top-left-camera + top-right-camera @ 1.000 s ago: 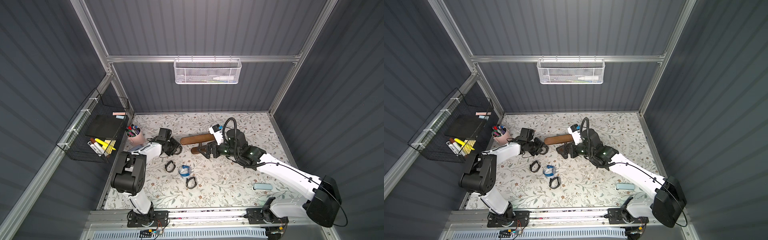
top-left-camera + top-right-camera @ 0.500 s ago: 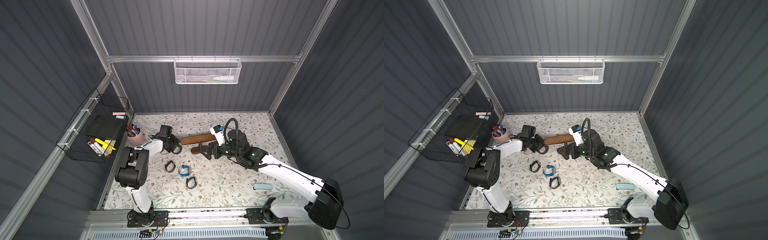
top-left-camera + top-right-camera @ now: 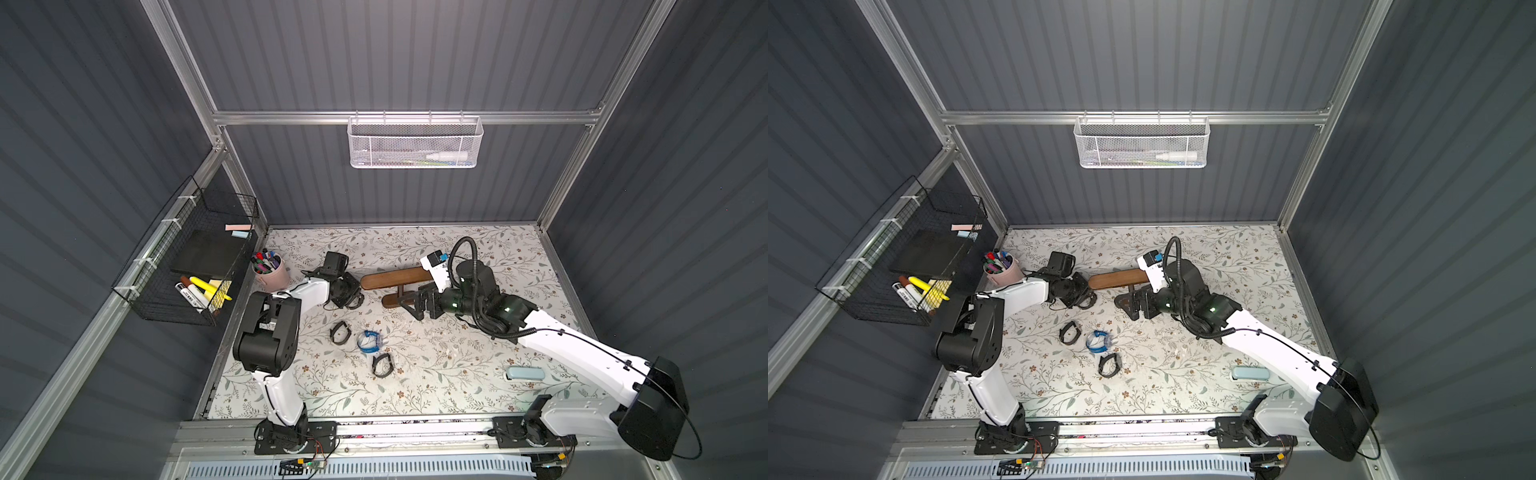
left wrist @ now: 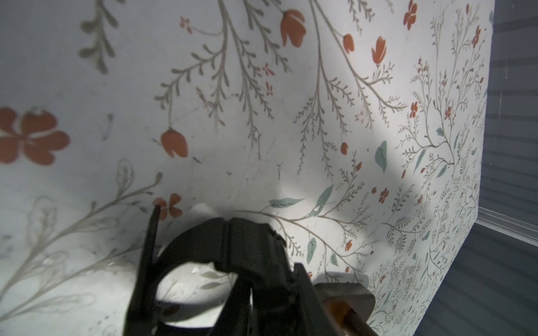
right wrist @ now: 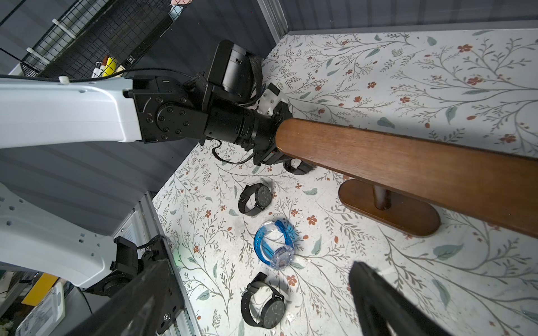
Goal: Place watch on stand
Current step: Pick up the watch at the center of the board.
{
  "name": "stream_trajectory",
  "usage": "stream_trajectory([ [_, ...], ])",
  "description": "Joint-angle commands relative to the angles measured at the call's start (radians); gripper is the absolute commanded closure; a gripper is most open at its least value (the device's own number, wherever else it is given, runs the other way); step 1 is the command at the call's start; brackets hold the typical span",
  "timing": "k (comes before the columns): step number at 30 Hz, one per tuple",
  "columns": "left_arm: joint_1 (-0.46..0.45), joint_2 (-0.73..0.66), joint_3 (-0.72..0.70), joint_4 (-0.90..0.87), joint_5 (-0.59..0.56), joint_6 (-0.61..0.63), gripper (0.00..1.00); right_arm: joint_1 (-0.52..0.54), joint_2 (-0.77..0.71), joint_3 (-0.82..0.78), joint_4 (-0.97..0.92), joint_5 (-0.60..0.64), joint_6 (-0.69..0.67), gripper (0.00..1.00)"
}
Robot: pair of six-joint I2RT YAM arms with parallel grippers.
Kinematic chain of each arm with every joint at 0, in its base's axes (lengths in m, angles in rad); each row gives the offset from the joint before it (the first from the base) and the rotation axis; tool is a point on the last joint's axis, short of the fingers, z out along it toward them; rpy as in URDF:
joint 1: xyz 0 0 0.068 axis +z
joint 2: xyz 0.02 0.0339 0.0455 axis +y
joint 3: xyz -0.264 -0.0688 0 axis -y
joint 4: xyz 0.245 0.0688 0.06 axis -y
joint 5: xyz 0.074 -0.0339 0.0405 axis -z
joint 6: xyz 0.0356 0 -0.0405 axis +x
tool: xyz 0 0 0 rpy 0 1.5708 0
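A: Starting with the stand (image 3: 392,277).
B: Stands upright on the floral mat (image 3: 457,374), toward the back, oval base flat down, long brown bar level on its thin post. Placed between the two arms.
A: Next, the left gripper (image 4: 226,236).
B: Parked just beside one rounded end of the bar. Seems clamped on the watch (image 4: 203,235), black strap looped between the jaws, though too blurred in the wrist view to swear to a firm hold.
A: So where exactly for that watch?
B: At the bar's end, beside it, not threaded over it. Low, close to the mat.
A: And the right gripper (image 5: 256,266)?
B: Spread wide, grasping nothing. Hovers near the stand's base, pointing toward the left arm.
A: Anything loose?
B: Yes, in front of the stand, apart from one another: a loose black watch (image 5: 256,199) nearest the bar, then a blue watch (image 5: 275,241) with a clear face, then a second black watch (image 5: 267,305) nearest the rail. Also a pale blue case (image 3: 525,373) well off by the right arm, and a pink cup (image 3: 270,274) of pens against the left wall.
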Motion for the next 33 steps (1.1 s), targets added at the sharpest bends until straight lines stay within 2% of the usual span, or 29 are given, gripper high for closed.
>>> stream_trajectory([
  [1,-0.003,0.001,0.016,-0.078,-0.005,0.037,0.82,0.004,-0.023,-0.007,-0.022,0.029,-0.019,0.01],
  [8,0.026,-0.055,0.040,-0.160,-0.007,0.080,0.99,0.005,-0.046,-0.012,-0.037,0.045,-0.027,0.01],
  [11,0.053,-0.098,0.054,-0.225,-0.022,0.118,1.00,0.004,-0.047,-0.016,-0.041,0.059,-0.025,0.01],
  [17,0.082,-0.207,0.103,-0.378,-0.137,0.186,1.00,0.004,-0.102,-0.032,-0.039,0.099,0.001,0.01],
  [22,0.090,-0.286,0.140,-0.438,-0.196,0.251,1.00,0.004,-0.105,-0.032,-0.050,0.119,0.011,0.01],
  [29,0.090,-0.453,0.134,-0.317,-0.054,0.411,1.00,0.004,-0.113,-0.030,-0.050,0.023,0.071,0.01],
  [33,0.089,-0.567,0.061,-0.167,0.142,0.436,1.00,0.004,-0.126,-0.047,0.014,-0.048,0.125,0.01],
])
